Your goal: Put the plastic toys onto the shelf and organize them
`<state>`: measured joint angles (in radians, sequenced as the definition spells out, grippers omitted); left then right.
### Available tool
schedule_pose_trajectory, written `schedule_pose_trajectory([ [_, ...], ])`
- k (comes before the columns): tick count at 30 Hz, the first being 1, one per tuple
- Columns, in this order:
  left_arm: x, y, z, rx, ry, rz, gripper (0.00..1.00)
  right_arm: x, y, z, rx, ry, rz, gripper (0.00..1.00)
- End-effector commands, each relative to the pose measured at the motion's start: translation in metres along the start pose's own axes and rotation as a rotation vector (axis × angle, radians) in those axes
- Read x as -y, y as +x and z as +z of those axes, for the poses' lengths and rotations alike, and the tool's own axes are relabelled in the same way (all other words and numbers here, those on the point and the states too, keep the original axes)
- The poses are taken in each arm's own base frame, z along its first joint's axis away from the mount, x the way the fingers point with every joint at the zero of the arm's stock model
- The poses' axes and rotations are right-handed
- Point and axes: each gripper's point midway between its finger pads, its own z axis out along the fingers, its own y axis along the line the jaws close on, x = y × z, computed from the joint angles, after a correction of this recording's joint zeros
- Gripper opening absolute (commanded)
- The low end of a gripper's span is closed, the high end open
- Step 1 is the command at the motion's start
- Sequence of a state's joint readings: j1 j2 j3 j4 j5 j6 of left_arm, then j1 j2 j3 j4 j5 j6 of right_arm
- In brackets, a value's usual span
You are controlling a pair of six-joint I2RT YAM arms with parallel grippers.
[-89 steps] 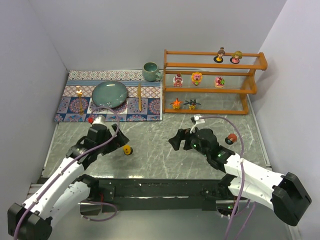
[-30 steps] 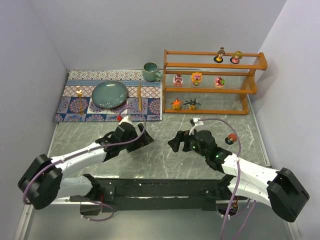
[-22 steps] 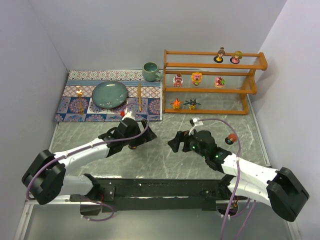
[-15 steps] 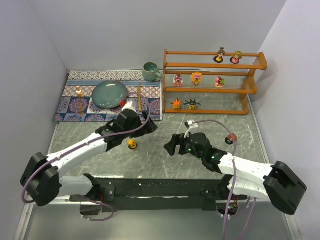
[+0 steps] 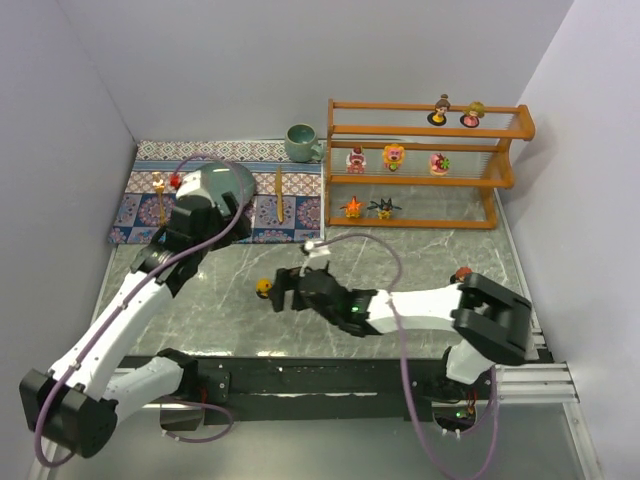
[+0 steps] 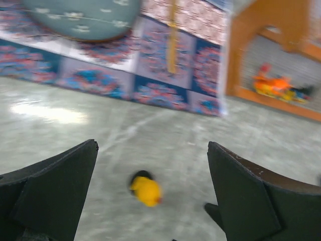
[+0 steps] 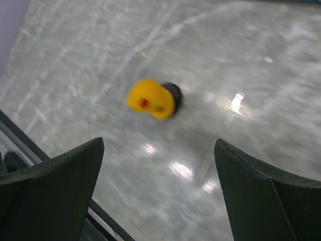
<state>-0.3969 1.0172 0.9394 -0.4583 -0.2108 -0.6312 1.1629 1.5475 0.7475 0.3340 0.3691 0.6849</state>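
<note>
A yellow toy (image 5: 264, 288) lies on its side on the grey table, held by nothing. It also shows in the left wrist view (image 6: 146, 191) and the right wrist view (image 7: 152, 99). My right gripper (image 5: 283, 295) is open just right of it, low over the table (image 7: 159, 142). My left gripper (image 5: 200, 215) is open and empty, raised near the plate, well back from the toy (image 6: 151, 145). A red-brown toy (image 5: 461, 273) sits on the table at the right. The wooden shelf (image 5: 500, 183) holds several toys on its three tiers.
A patterned mat (image 5: 140, 215) at the back left carries a teal plate (image 5: 232, 182), two gold-coloured utensils (image 5: 279, 195) and a teal mug (image 5: 300, 142). Side walls close in on both sides. The right arm stretches across the middle of the table.
The left arm drew back up toward the mat. The right arm swung left across the table to the yellow toy.
</note>
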Motion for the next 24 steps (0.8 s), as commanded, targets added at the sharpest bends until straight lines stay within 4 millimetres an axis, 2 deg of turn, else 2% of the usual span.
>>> schedule_pose_trajectory([
  [1, -0.048, -0.007, -0.003, 0.082, -0.145, 0.057, 0.97, -0.019, -0.011, 0.021, 0.089, 0.118, 0.01, 0.96],
  [2, -0.049, -0.011, -0.005, 0.097, -0.145, 0.048, 0.97, -0.018, -0.004, 0.028, 0.08, 0.144, 0.002, 0.94],
  [3, -0.052, -0.014, -0.006, 0.11, -0.154, 0.044, 0.97, -0.026, -0.009, 0.032, 0.089, 0.149, 0.005, 0.93],
  [4, -0.054, -0.016, -0.007, 0.122, -0.163, 0.04, 0.97, -0.026, -0.011, 0.035, 0.103, 0.173, 0.004, 0.92],
  [5, -0.056, -0.018, -0.01, 0.131, -0.165, 0.035, 0.97, -0.022, -0.004, 0.042, 0.096, 0.2, 0.004, 0.91],
  [6, -0.057, -0.018, -0.01, 0.135, -0.166, 0.031, 0.97, -0.028, -0.008, 0.046, 0.105, 0.202, 0.013, 0.91],
  [11, -0.056, -0.015, -0.009, 0.122, -0.147, 0.026, 0.97, -0.031, -0.005, 0.065, 0.122, 0.266, 0.013, 0.83],
  [15, -0.056, -0.016, -0.008, 0.116, -0.134, 0.017, 0.97, -0.029, 0.002, 0.073, 0.109, 0.309, -0.017, 0.78],
  [19, -0.055, -0.018, -0.009, 0.12, -0.119, 0.005, 0.97, -0.022, 0.009, 0.077, 0.107, 0.34, -0.026, 0.67],
  [24, -0.054, -0.016, -0.008, 0.111, -0.104, -0.002, 0.97, -0.02, 0.017, 0.082, 0.091, 0.363, -0.043, 0.64],
])
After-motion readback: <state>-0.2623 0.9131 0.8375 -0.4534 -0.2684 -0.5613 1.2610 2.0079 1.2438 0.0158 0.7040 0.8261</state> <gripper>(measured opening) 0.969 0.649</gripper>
